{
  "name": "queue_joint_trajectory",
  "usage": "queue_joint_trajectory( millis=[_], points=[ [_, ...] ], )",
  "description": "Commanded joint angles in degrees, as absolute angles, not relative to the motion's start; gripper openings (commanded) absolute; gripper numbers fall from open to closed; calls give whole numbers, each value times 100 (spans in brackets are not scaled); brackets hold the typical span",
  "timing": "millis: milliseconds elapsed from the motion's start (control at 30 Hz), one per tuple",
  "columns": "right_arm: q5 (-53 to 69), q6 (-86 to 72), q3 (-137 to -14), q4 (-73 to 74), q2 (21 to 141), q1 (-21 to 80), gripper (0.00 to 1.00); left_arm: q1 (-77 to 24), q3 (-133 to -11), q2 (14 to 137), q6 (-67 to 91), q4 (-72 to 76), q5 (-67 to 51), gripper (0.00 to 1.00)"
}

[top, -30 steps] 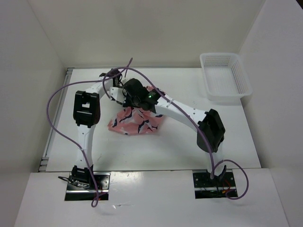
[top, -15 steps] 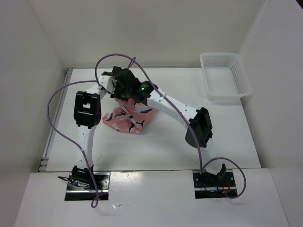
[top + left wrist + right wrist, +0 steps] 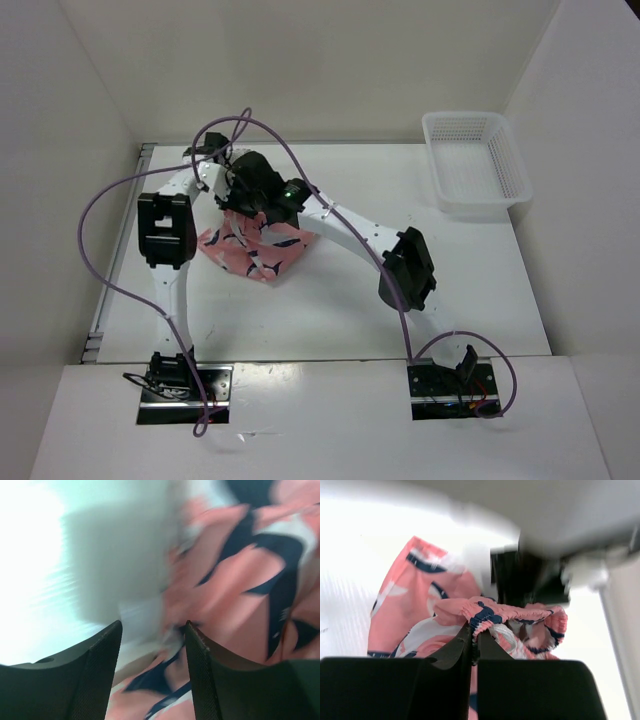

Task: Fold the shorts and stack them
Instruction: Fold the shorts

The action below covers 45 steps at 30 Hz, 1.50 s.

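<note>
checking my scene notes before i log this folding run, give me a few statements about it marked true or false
1. The right tool is shut on the gathered edge of the shorts. True.
2. The shorts lie inside the basket. False: they are on the table, left of centre, well apart from the basket at the far right.
3. The left tool has its jaws apart. True.
4. The shorts are plain blue. False: salmon-pink with a navy-and-white print.

L jaws apart; shorts [image 3: 240,580] prob. just beyond.
</note>
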<state>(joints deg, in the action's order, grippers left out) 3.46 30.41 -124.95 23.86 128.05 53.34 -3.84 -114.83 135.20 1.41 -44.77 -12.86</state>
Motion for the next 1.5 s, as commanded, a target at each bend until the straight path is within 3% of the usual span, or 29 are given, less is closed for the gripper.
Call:
queue_joint_trajectory(
  millis=[0, 167, 467, 533, 567, 700, 733, 800, 833, 933, 1133, 1233, 1333, 1467],
  points=[
    [360, 3112, -12472, 3015, 12867, 5282, 0, 334, -11224, 13184, 0, -4658, -2028, 62],
    [413, 2866, -12594, 2857, 12683, 5282, 0, 396, -11048, 13113, 0, -4789, -3100, 65],
    [360, 2566, -12761, 2646, 13042, 5282, 0, 527, -11136, 13342, 0, -4852, -2971, 63],
    [281, 2505, -12814, 2514, 13252, 5282, 0, 693, -11074, 13289, 0, -4852, -2918, 59],
    [212, 2505, -12919, 2514, 13324, 5282, 0, 694, -11005, 13289, 0, -4852, -2918, 48],
    [-130, 2321, -13279, 2233, 13666, 5282, 0, 887, -10750, 13289, 0, -4799, -2918, 21],
    [-254, 2242, -13332, 2154, 13745, 5282, 1, 888, -10749, 13289, 0, -4738, -2814, 20],
    [-430, 2110, -13490, 2039, 13939, 5282, 22, 949, -10670, 13289, 0, -4685, -2699, 20],
    [-431, 2109, -13552, 2039, 13939, 5282, 48, 1028, -10670, 13237, 0, -4685, -2620, 33],
    [-370, 1909, -14068, 2100, 14010, 5282, 86, 1229, -10792, 13236, 0, -4685, -2619, 58],
    [-369, 1389, -14432, 2180, 13476, 5335, 89, 1283, -11021, 13105, 0, -4737, -2724, 67],
    [-606, 1021, -13888, 2180, 12853, 5274, 89, 1345, -11197, 12877, 0, -4808, -3049, 73],
    [-606, 573, -12888, 2241, 12045, 4915, 88, 1293, -11197, 12499, 0, -4808, -3620, 83],
    [-606, -253, -10735, 2241, 11120, 4457, 78, 811, -11145, 12305, 0, -4808, -3867, 93]
  ],
)
